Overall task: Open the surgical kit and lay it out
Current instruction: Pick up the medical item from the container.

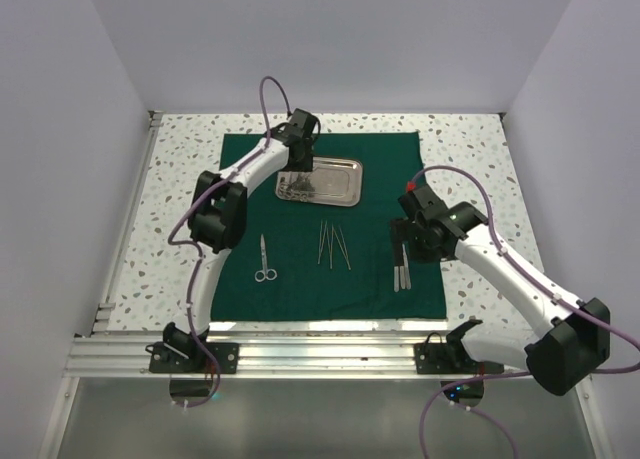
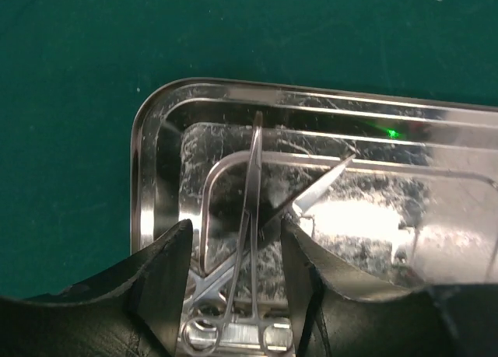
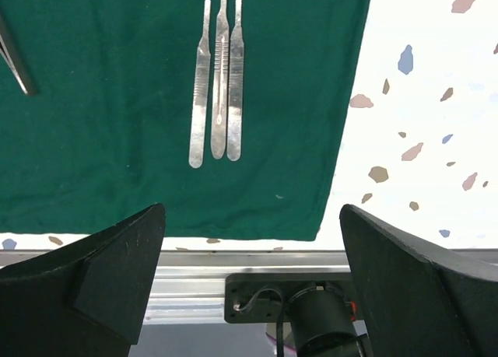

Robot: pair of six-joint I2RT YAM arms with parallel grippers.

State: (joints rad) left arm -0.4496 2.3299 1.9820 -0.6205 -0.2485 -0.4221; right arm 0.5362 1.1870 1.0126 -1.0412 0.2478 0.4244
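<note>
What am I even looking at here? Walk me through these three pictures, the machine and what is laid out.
These are two white robot arms bolted at the near edge of a speckled table. One picture looks down from above; the other two come from small cameras on each wrist.

A dark green cloth is spread flat. On it sit a shiny steel tray, a pair of scissors, a few slim tools and three flat handles side by side.

The left pincer hangs over the tray, its fingers partly apart on either side of scissor-like tools lying there; it does not look clamped on them. The right pincer is wide open above the three handles, holding nothing.
</note>
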